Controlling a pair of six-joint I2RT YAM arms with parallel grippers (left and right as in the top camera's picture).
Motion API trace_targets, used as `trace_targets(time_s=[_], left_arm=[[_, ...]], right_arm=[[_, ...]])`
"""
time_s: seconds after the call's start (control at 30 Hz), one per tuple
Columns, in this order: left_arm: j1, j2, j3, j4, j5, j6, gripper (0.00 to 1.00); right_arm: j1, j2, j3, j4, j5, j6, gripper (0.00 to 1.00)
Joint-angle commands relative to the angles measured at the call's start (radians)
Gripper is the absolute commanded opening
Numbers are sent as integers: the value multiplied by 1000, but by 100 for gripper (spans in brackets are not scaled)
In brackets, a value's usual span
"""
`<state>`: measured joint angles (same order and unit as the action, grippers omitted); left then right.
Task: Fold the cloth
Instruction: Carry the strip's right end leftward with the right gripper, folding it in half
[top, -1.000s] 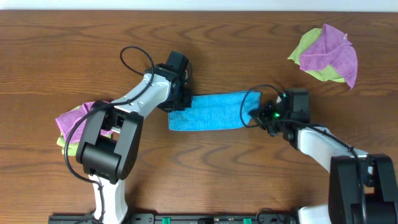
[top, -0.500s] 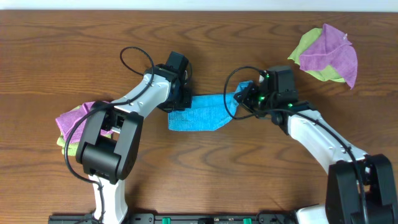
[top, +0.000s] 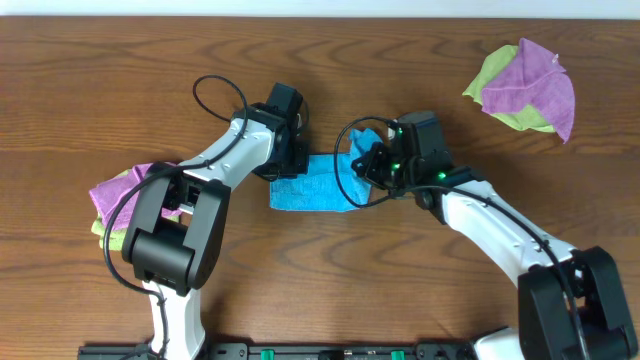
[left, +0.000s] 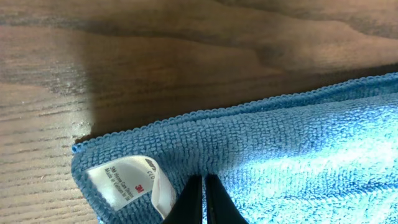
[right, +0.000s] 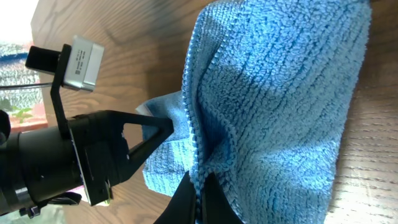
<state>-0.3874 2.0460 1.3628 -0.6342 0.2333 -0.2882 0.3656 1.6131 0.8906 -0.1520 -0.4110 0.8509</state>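
- We see the blue microfibre cloth (top: 305, 188) near the middle of the wooden table (top: 330, 290), its long axis running left to right between our two arms.
- Our left gripper (left: 199, 198) has its fingers pressed together on the cloth's left end, just beside the white care label (left: 124, 180). That end lies flat on the wood.
- Our right gripper (right: 198, 198) is pinched tight on the opposite edge, which is raised off the table and bunched over the cloth's middle.
- The pinned left end lies straight to the left of the right fingers, along the long axis. We judge the coming move as carrying the raised edge leftward and laying it on the left edge.
- Our own left gripper stands in the way, sitting on the landing edge close ahead of the right fingers. The right arm's black cable loop (top: 347, 170) also hangs over the cloth.
- One heap of purple and lime-green cloths (top: 525, 85) sits at the far right, and another heap (top: 120, 195) lies by the left arm. Both are well apart from the fold.
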Motion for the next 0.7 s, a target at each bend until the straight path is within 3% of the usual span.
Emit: trace_targets(time_s=[0.0, 0.67], left_arm=[[2, 0, -27, -34, -4, 0, 6], [78, -14, 305, -264, -34, 20, 6]], right_arm=[[9, 8, 27, -1, 12, -14, 1], [43, 8, 40, 1, 8, -35, 1]])
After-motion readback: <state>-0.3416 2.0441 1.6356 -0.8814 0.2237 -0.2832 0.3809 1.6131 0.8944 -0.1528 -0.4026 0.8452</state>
